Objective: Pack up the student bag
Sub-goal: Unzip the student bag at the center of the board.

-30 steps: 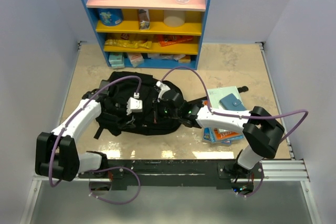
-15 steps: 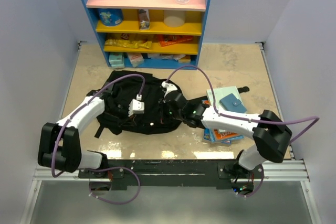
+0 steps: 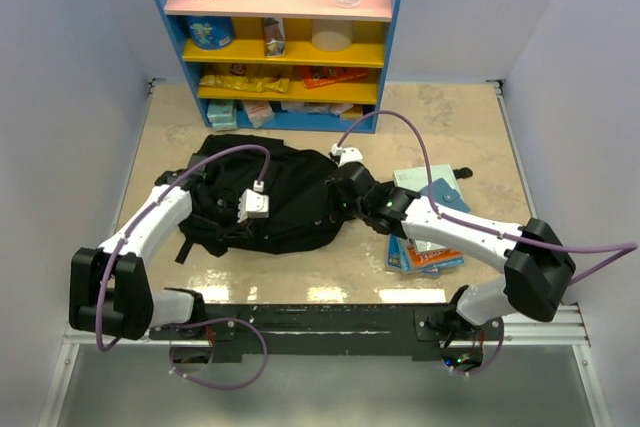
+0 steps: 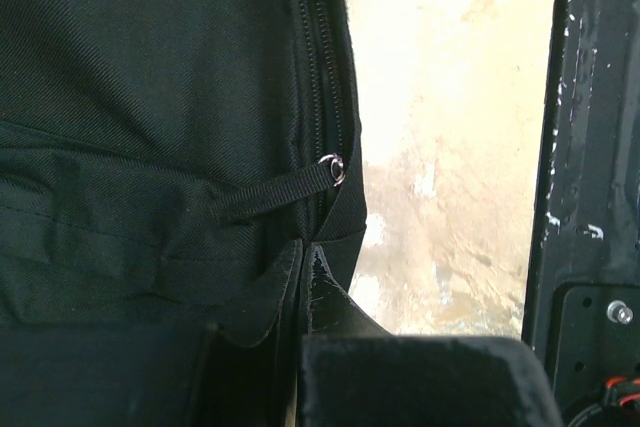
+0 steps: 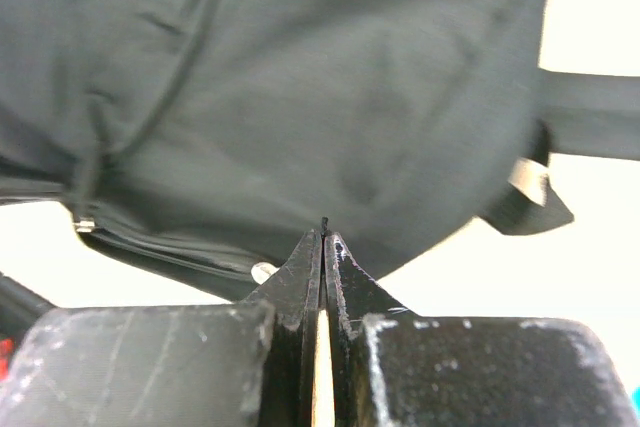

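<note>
From above, we see the large black soft fabric backpack (image 3: 285, 197) in the middle of the table (image 3: 440, 117), with the left gripper (image 3: 238, 222) and right gripper (image 3: 345, 190) on it. Left wrist: fingers (image 4: 420, 377) pressed together on fabric beside the zip (image 4: 322, 67). Right wrist: fingers (image 5: 150, 367) pinch its zip pull; we should pull gently and evenly.

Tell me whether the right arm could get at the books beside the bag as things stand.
Probably not directly. The right gripper is shut on the student bag at its edge, and the books lie under that arm's own forearm. It would likely need to let go and pull back first.
</note>
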`<act>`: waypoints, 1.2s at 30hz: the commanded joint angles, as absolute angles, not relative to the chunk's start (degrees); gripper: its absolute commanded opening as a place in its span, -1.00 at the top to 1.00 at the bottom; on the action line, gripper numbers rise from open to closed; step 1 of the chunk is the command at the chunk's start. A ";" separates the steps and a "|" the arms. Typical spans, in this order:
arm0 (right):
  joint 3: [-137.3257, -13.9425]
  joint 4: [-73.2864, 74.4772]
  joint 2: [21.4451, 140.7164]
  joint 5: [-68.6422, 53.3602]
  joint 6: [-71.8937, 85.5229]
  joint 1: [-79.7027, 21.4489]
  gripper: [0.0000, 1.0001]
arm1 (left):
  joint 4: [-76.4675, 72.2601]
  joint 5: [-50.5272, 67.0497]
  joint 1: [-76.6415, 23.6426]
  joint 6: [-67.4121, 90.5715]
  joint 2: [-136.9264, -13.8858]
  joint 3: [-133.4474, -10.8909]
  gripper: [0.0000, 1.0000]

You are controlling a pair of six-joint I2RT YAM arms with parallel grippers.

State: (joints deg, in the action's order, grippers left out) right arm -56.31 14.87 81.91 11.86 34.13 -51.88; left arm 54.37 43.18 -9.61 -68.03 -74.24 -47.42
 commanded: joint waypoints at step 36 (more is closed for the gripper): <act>-58.45 10.90 80.51 11.07 35.51 -52.38 1.00 | 25.24 49.49 -29.00 -34.48 -79.01 -52.91 -0.26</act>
